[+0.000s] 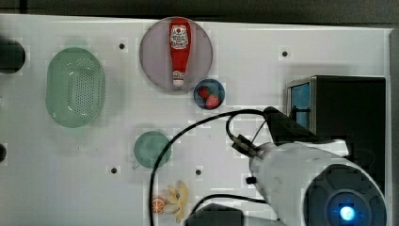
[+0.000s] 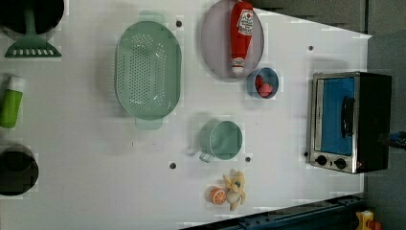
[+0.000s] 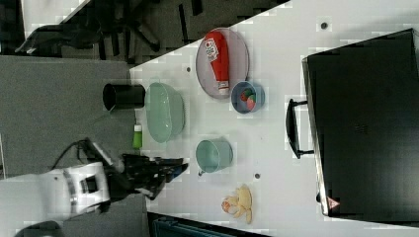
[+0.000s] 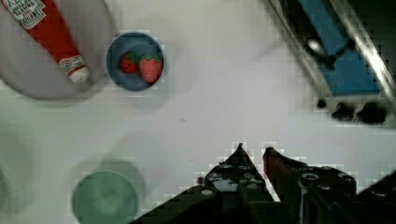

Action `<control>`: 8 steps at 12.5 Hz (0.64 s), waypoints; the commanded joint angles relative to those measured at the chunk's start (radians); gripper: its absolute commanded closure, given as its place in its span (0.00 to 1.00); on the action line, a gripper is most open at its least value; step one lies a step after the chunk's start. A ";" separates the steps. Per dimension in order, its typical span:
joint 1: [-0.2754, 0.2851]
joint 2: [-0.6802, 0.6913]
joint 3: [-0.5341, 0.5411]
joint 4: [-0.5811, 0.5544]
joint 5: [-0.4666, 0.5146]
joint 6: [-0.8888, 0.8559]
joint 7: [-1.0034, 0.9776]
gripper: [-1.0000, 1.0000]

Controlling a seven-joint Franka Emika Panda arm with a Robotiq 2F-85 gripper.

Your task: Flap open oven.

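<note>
- Your gripper (image 4: 252, 151) – fingertips nearly together, a thin gap between them, holding nothing, over bare table (image 4: 210, 93).
- Toaster oven (image 2: 349, 122) sits at the table's edge on the left view's right; glass door (image 2: 337, 115) shut, bar handle (image 2: 348, 116) untouched.
- Blue bowl w/ strawberries (image 4: 134, 61) – just beside the ketchup plate (image 4: 28, 79).
- Green cup (image 4: 105, 198) near the gripper, apart.

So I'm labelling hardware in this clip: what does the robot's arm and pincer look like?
The arm is white and rounded, with a dark round end cap lit by a blue light. A black cable loops off it. The pincer is black, with two pointed fingers and visible screws.
</note>
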 commanded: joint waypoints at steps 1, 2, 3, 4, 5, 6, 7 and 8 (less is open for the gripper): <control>-0.035 0.029 -0.070 -0.075 -0.042 0.110 -0.307 0.83; -0.039 0.045 -0.090 -0.084 -0.064 0.154 -0.365 0.83; -0.043 0.064 -0.110 -0.087 -0.081 0.199 -0.411 0.83; -0.047 0.085 -0.129 -0.088 -0.082 0.240 -0.442 0.83; -0.052 0.110 -0.148 -0.089 -0.082 0.272 -0.463 0.83; -0.054 0.137 -0.166 -0.089 -0.082 0.301 -0.478 0.83; -0.055 0.167 -0.182 -0.089 -0.082 0.328 -0.497 0.83; -0.056 0.198 -0.197 -0.090 -0.082 0.360 -0.518 0.83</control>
